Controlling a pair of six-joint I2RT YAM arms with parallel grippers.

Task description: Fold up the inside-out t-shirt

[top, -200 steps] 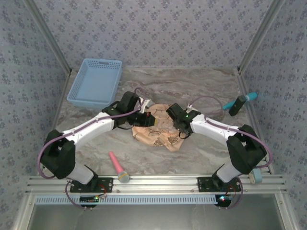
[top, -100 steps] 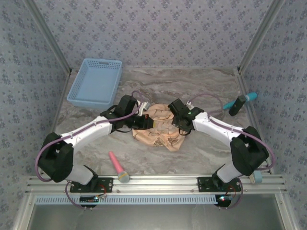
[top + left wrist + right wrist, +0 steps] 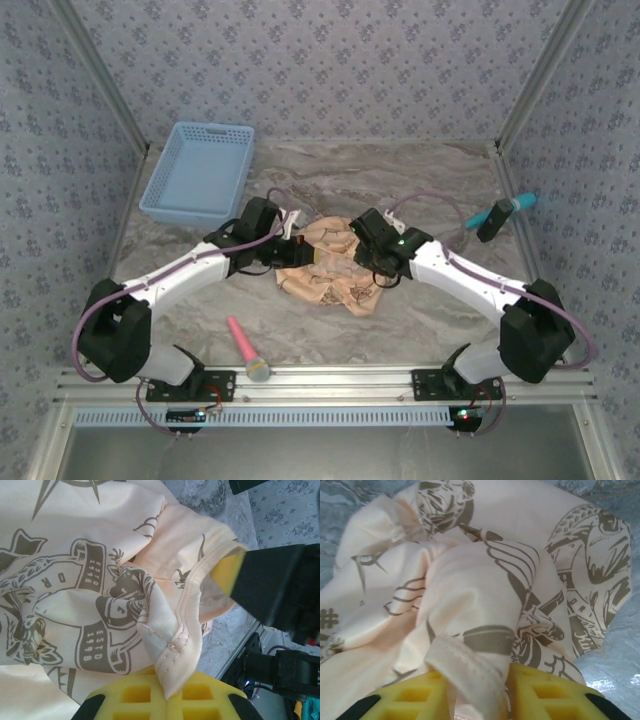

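The marble-patterned table (image 3: pixel 400 180) runs between papered walls. The left arm (image 3: pixel 180 270) and the right arm (image 3: pixel 460 280) reach in from the near edge and meet over its middle.

A pale blue basket (image 3: pixel 180 213) stands at the far left, at about 10 o'clock from the table's centre.

The t-shirt (image 3: pixel 330 285) lies crumpled at the centre of the table, between the two arms. Its peach cloth with brown emblems is bunched into folds, not spread flat.

The left gripper (image 3: pixel 300 250) sits at the shirt's 10 o'clock edge. In the left wrist view its yellow pads (image 3: pixel 200 697) are pressed together on a stitched hem corner of the shirt (image 3: pixel 75 580), which stands up from between them.

The right gripper (image 3: pixel 372 268) is at the shirt's 2 o'clock edge. In the right wrist view its pads (image 3: pixel 545 690) stand a narrow way apart, with a rolled hem of the shirt (image 3: pixel 485 580) between them touching both.

A pink stick (image 3: pixel 243 345) with a greyish head lies at 7 o'clock from the shirt, near the front rail.

A teal handle (image 3: pixel 505 208) rests at 2 o'clock, by the right wall.
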